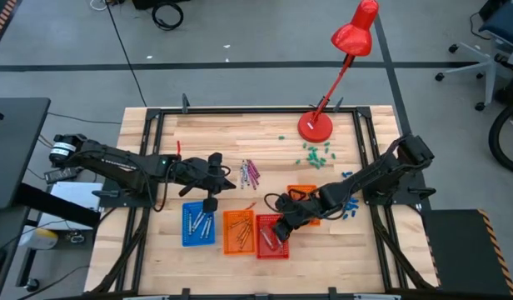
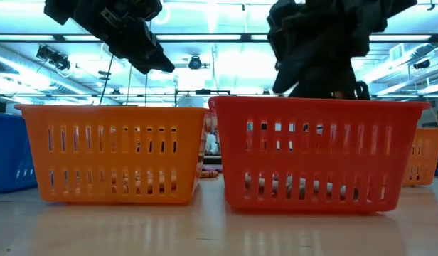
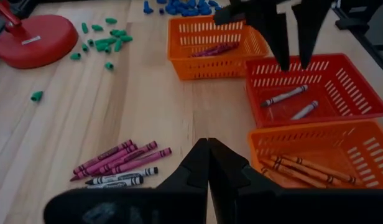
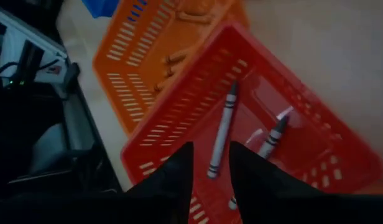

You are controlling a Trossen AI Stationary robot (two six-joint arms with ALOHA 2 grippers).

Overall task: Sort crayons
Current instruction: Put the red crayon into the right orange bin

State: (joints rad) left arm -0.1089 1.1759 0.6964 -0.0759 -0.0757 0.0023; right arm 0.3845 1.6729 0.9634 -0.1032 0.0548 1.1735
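My right gripper (image 4: 210, 152) hangs open over the red tray (image 1: 271, 236), touching nothing. Two grey-white crayons (image 3: 285, 96) lie on the tray's floor below it. To the tray's left stands an orange tray (image 3: 365, 134) with orange crayons (image 3: 303, 168) lying in it. Another orange tray (image 3: 179, 31), farther back, holds magenta crayons (image 3: 210, 50). A loose bunch of magenta and grey-white crayons (image 1: 250, 173) lies flat on the table. My left gripper (image 3: 208, 162) is shut and empty, held above the table just left of that bunch.
A blue tray (image 1: 198, 223) with crayons in it stands left of the orange one. The red lamp's base (image 1: 315, 127) sits at the table's far edge, with teal bits (image 1: 315, 154) strewn in front of it. Blue bits (image 1: 350, 208) lie near the right arm.
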